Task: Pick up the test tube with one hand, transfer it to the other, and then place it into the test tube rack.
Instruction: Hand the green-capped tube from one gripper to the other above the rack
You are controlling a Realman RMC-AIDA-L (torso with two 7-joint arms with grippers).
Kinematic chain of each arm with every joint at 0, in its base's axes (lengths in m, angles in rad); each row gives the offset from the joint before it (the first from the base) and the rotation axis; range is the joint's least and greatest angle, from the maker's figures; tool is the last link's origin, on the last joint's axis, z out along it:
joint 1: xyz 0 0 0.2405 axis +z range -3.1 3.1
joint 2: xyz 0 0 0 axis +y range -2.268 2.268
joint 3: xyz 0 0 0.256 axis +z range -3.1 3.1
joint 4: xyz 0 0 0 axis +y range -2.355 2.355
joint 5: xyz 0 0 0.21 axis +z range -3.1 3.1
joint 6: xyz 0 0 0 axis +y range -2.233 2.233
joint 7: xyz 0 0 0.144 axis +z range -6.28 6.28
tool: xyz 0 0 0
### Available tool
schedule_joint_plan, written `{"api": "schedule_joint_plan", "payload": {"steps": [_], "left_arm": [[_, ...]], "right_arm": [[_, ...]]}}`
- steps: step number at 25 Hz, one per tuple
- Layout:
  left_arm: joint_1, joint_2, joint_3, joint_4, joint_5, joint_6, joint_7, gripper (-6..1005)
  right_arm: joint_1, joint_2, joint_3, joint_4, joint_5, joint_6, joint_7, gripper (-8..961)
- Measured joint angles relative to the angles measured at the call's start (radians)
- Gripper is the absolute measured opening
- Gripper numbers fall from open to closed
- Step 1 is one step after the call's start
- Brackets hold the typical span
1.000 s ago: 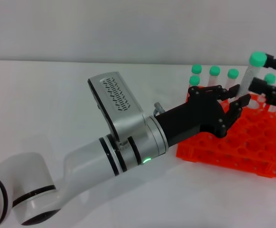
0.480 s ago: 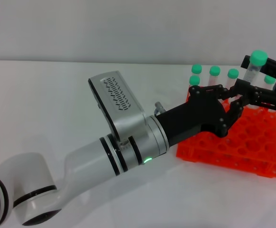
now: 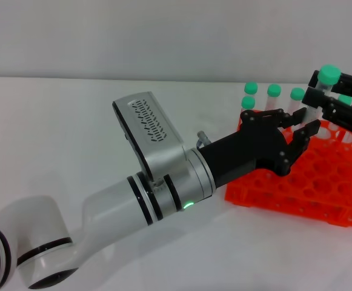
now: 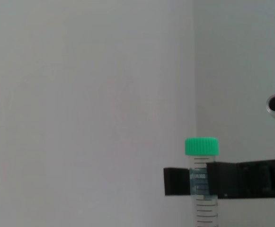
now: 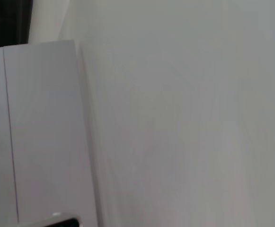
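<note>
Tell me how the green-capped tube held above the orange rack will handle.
The test tube looks rigid: it runs straight though the left tool clamps it well below the cap. Its smooth wall may slip in the grip. Slender and round, it would likely roll if dropped; the left tool sits by its lower end, over the test tube rack.

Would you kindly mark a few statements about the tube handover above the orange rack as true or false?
1. The right gripper is closing on the test tube just below its green cap. True.
2. The left gripper is clamped on the tube. True: its fingers are closed on the tube.
3. The test tube rack already holds other green-capped tubes. True.
4. The held tube lies flat on the table. False: it is upright, above the rack.
</note>
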Motion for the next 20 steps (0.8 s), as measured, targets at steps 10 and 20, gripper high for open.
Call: {"api": "schedule_joint_plan", "payload": {"steps": [10, 20], "left_arm": [[0.000, 0.001, -0.002, -0.001, 0.000, -0.008, 0.005, 238], [0.006, 0.000, -0.008, 0.001, -0.009, -0.019, 0.065, 242]], "right_arm": [[-0.001, -0.001, -0.001, 0.000, 0.016, 0.002, -0.024, 248], [-0.002, -0.001, 0.001, -0.009, 0.016, 0.004, -0.026, 218]]}}
